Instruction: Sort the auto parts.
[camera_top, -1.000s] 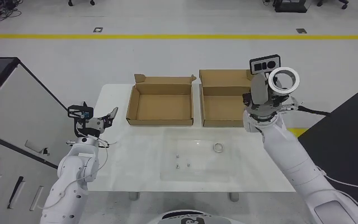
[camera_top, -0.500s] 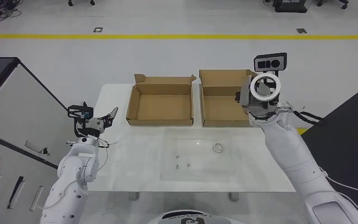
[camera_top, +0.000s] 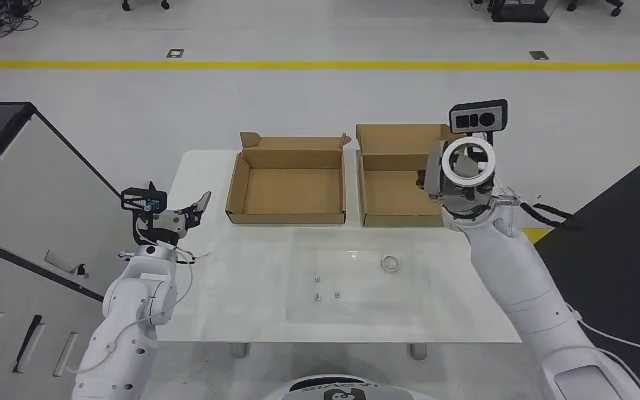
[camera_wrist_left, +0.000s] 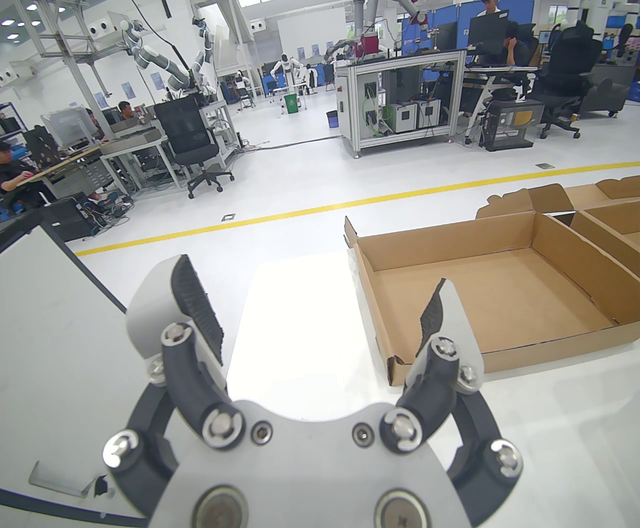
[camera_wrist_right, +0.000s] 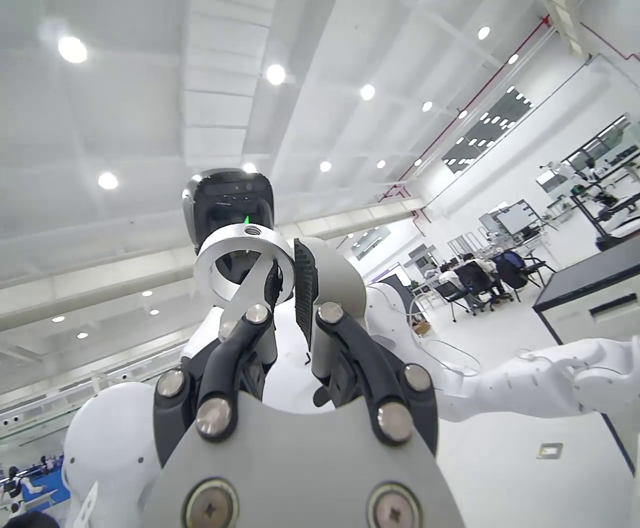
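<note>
**Sorting station: one collar ring in hand, small parts on the table**

Item 1. Right gripper (camera_wrist_right: 288, 275): raised above the right near corner of the right cardboard box (camera_top: 400, 216), pincer turned up toward the overhead camera. The jaws were drawn close together on the wall of a metal collar ring (camera_wrist_right: 232, 239), one finger inside the band and one outside. The ring was a plain silver band with one threaded hole through its side. In the top view it covered part of the gripper and the right edge of the box beneath it.

Item 2. Left gripper (camera_wrist_left: 315, 300): off the left edge of the table (camera_top: 230, 290), well apart from the parts. The jaws stood wide apart with nothing between them, and the ribbed black pads (camera_wrist_left: 197, 295) were bare.

Item 3. Left cardboard box (camera_top: 285, 217): far centre of the table, flaps open, brown floor showing. The right cardboard box stood just beside it, and its interior was partly hidden by the raised arm.

Item 4. Clear sheet (camera_top: 350, 310): near centre of the table, edges faint. Whether it was a flat sheet or a shallow tray could not be told.

Item 5. Small metal ring (camera_top: 390, 264): on the right part of the clear sheet, lying flat.

Item 6. Three tiny parts (camera_top: 322, 291): a loose cluster to the left of the small metal ring, apart from it. They were too small to tell what kind they were.
</note>
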